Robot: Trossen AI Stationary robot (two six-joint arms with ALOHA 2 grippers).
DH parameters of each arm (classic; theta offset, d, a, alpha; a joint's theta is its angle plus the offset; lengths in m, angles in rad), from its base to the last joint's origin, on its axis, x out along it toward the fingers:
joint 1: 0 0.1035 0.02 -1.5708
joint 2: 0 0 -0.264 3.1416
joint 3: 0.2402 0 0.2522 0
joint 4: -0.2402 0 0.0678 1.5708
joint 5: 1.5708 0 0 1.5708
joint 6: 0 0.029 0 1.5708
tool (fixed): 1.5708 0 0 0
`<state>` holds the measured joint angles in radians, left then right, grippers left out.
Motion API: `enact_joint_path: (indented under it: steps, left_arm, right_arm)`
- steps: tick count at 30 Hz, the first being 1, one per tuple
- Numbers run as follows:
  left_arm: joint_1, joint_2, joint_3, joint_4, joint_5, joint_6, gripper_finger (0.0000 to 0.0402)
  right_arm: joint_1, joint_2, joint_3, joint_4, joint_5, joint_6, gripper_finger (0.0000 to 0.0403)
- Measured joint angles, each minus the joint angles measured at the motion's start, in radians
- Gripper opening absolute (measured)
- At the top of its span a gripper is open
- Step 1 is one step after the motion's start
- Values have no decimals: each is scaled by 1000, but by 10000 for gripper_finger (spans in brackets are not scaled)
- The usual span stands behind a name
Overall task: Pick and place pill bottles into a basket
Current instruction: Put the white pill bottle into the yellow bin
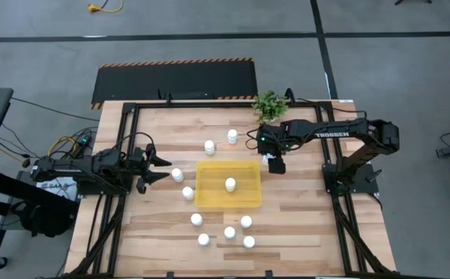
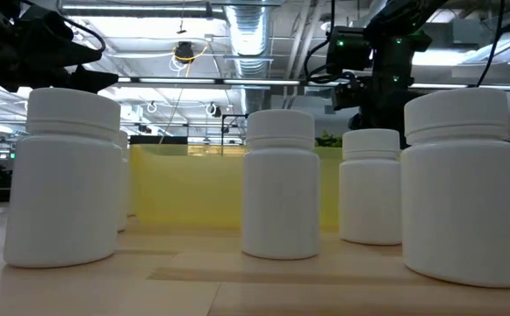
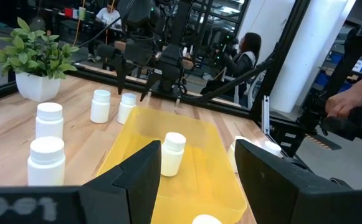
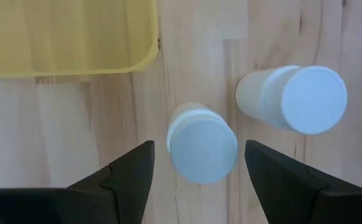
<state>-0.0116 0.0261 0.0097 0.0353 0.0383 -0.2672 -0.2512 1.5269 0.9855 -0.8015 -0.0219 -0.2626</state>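
Bottle cap point(image 4: 202, 149) sits right under the right gripper point(image 1: 276, 164), between its two spread fingers point(image 4: 128, 171). Nothing is held and there is no visible contact. This bottle stands upright on the table point(image 4: 193, 56), just off a corner of the yellow basket point(image 4: 62, 37). A second bottle point(image 4: 293, 99) stands just beside it, on the outer side of one finger.

Risks:
- That finger likely clips the neighbour on descent and tips or rolls it.
- A grip only on the cap could slip.
- An off-centre close may push the bottle over.
- The basket wall is close, so a low carry could snag the rim.

One bottle point(image 1: 230, 184) is already in the basket, and the others point(image 1: 229, 232) stand loose around it. The left gripper point(image 1: 166, 169) waits partly open and empty at the basket's left side. The plant point(image 1: 270, 103) is near the right arm, so there is a slight brush risk.
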Motion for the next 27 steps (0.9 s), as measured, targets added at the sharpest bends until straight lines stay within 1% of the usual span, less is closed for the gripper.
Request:
enact_joint_path:
  steps: [14,22,27]
  left_arm:
    - [0,0,0,0,0,-2,194]
    - [0,0,0,3,0,-7,194]
    - [0,0,0,5,1,-17,194]
  right_arm:
    - [0,0,0,4,1,-2,244]
    - [12,90,0,1,1,-8,244]
    - [15,112,0,24,0,-9,244]
